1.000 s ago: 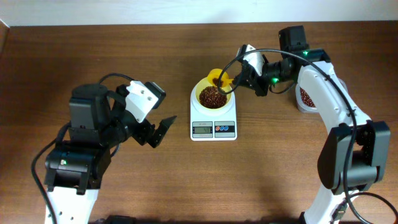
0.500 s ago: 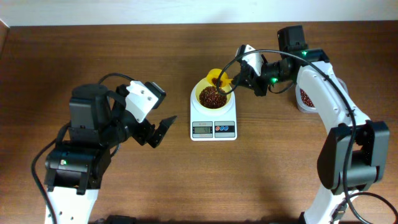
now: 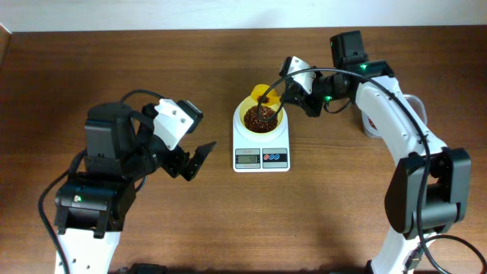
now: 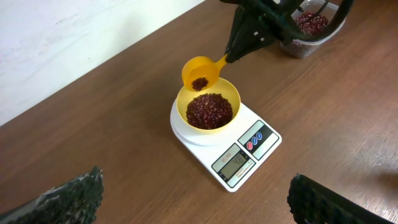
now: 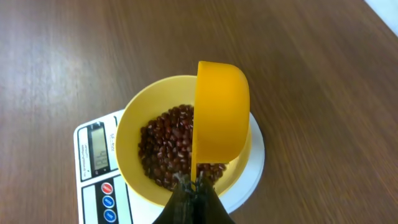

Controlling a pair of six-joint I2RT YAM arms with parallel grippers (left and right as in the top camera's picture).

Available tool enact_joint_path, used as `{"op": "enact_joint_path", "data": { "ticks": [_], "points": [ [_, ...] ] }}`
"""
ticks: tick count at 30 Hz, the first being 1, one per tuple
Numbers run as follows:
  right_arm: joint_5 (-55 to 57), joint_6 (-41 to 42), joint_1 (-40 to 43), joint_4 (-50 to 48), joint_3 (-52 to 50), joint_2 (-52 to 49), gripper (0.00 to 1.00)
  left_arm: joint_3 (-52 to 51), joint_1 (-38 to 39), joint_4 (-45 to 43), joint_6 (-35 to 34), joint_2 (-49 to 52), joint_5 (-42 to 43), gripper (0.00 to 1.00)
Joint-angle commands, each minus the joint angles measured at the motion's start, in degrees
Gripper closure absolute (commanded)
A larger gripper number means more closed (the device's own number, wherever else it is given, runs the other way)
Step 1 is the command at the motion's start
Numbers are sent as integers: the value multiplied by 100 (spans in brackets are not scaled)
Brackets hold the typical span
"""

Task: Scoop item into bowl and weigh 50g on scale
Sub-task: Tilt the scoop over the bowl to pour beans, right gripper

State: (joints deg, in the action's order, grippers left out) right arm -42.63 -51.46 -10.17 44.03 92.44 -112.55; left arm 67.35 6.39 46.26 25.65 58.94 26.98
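The pale-yellow bowl (image 3: 260, 116) sits on the white scale (image 3: 261, 144) and holds many red-brown beans (image 3: 259, 116). My right gripper (image 3: 288, 94) is shut on the handle of a yellow scoop (image 3: 264, 93), held tilted over the bowl's far rim. In the left wrist view the scoop (image 4: 200, 73) holds a few beans above the bowl (image 4: 208, 110). In the right wrist view the scoop (image 5: 221, 117) stands on edge over the bowl (image 5: 130, 134), gripper (image 5: 194, 182) shut on its handle. My left gripper (image 3: 192, 161) is open and empty, left of the scale.
A clear tub of beans (image 3: 371, 119) stands at the right behind my right arm; it shows in the left wrist view (image 4: 309, 28) too. The scale's display (image 4: 236, 163) and its buttons (image 4: 257, 137) face the table's front edge.
My right gripper and the scoop have shifted slightly left and back over the bowl. The left arm has not moved.
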Motion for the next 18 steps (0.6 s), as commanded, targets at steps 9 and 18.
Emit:
{"op": "enact_joint_path", "data": {
  "ticks": [9,18],
  "points": [
    [-693,531,17,369,-13,219,96,116,-17,-9,-68,-2,-22,1],
    [-990,2098,127,286,-13,219,96,116,-17,-9,-68,-2,-22,1]
  ]
}}
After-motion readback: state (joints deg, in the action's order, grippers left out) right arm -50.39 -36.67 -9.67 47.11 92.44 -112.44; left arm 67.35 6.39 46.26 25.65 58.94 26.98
